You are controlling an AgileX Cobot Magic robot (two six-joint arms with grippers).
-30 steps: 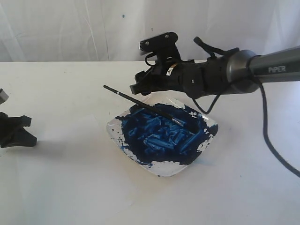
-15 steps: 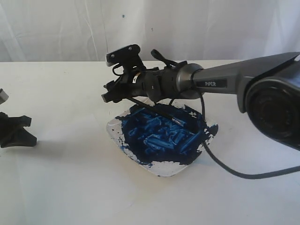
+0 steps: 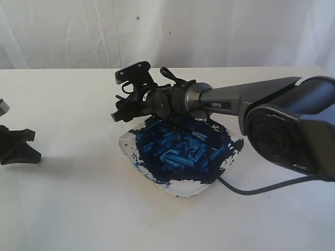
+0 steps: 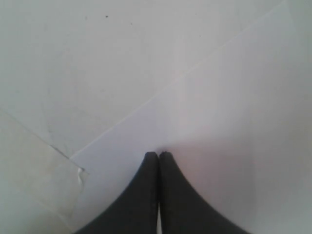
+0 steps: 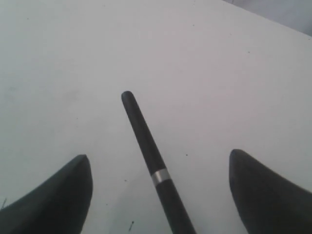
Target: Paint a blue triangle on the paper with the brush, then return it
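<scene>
**tomk:** ok, going left to right, what's where?

**rill_9:** far left, the left hand (image 4: 158, 156) sits low over the table (image 4: 73, 58), well apart from everything else. On its wrist cam the two fingers (image 4: 141, 195) are pressed flat together with nothing in between. Right under them is the paper (image 4: 234, 122), a plain white sheet that's barely any different from the table, and you can see one edge running diagonally

**tomk:** and the middle?

**rill_9:** there's a clear squarish dish (image 3: 180, 189) loaded with thick blue paint (image 3: 178, 151). The brush (image 5: 146, 141) lies with its tip end in the paint. You can just catch the ferrule in the exterior view, and the black handle pokes out past the dish's back left rim

**tomk:** so is the right hand on it?

**rill_9:** nope. The right hand (image 5: 158, 158) comes in from the right on its long grey arm (image 3: 246, 97), stretched across the back of the dish. The fingers are spread wide, one on each side of the handle, and neither touches it. Its wrist cam shows the handle running up the gap between them with clear space on both sides, and a silver band (image 5: 160, 176) partway along. The butt end of the handle sticks out past the fingertips, with bare white table behind it
</scene>
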